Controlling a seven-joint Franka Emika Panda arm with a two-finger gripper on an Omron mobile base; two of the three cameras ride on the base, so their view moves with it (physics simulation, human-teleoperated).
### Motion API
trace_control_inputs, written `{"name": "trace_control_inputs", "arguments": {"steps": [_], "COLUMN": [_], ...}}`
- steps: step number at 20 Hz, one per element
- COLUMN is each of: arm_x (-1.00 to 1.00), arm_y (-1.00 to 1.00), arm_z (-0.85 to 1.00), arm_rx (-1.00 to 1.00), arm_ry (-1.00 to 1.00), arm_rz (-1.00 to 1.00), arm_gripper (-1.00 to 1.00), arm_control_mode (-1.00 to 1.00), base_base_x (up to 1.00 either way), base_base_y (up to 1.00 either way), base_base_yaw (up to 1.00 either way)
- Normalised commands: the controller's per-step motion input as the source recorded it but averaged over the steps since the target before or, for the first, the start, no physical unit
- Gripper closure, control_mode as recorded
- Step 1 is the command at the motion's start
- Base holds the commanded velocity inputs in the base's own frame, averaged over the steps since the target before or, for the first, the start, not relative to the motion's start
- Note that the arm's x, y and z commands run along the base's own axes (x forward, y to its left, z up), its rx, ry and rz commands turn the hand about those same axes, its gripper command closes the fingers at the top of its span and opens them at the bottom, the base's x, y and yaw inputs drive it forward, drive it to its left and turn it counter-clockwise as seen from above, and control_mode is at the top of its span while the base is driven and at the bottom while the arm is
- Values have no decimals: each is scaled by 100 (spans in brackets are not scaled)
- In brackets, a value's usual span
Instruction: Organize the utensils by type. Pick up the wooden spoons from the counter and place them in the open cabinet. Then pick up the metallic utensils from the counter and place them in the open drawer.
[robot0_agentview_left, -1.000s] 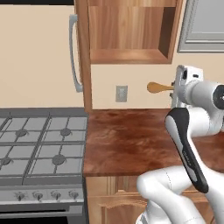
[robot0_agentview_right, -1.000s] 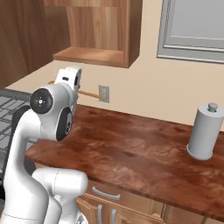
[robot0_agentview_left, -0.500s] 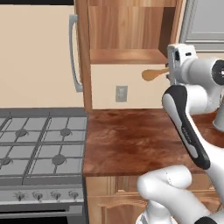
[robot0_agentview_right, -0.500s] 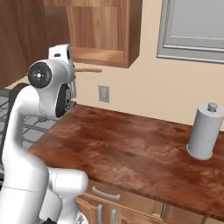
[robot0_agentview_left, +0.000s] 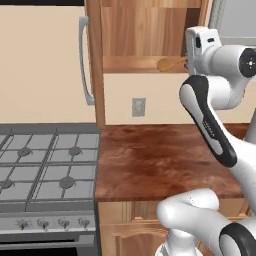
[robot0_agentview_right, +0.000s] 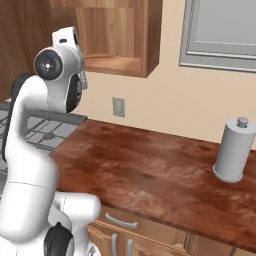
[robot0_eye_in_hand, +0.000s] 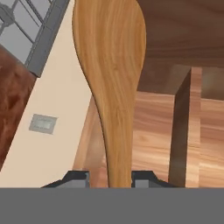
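Observation:
A light tan wooden spoon (robot0_eye_in_hand: 111, 74) runs up from between my fingertips (robot0_eye_in_hand: 79, 178), and my gripper (robot0_eye_in_hand: 110, 180) is shut on its handle. From the left base camera the spoon's bowl (robot0_agentview_left: 167, 64) sticks out leftward from the hand (robot0_agentview_left: 200, 47), level with the bottom shelf edge of the open cabinet (robot0_agentview_left: 131, 64). In the right base view the hand (robot0_agentview_right: 66, 40) is raised in front of the cabinet (robot0_agentview_right: 120, 62). The dark reddish-brown counter (robot0_agentview_left: 160, 160) lies below. The metallic utensils are out of view; the drawer is below the counter.
The cabinet door with its grey bar handle (robot0_agentview_left: 84, 65) stands open to the left. A gas stove (robot0_agentview_left: 45, 170) adjoins the counter on the left. A wall outlet (robot0_agentview_left: 138, 107) sits under the cabinet. A paper towel roll (robot0_agentview_right: 233, 150) stands at the counter's right.
The arm has lifted the spoon from outlet height up to the level of the cabinet's bottom shelf. The grip on the spoon is unchanged.

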Motion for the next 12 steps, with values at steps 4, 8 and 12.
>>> {"name": "trace_control_inputs", "arguments": {"steps": [4,8,12], "arm_x": [61,74,72], "arm_y": [14,13,0], "arm_z": [0,15,34], "arm_rx": [-1,-12,-12], "arm_ry": [-21,11,22], "arm_rz": [-1,0,0], "arm_gripper": [100,100,100], "arm_control_mode": [-100,-100,-100], "base_base_x": [0,0,0], "base_base_y": [0,0,0], "base_base_yaw": [0,0,0]}}
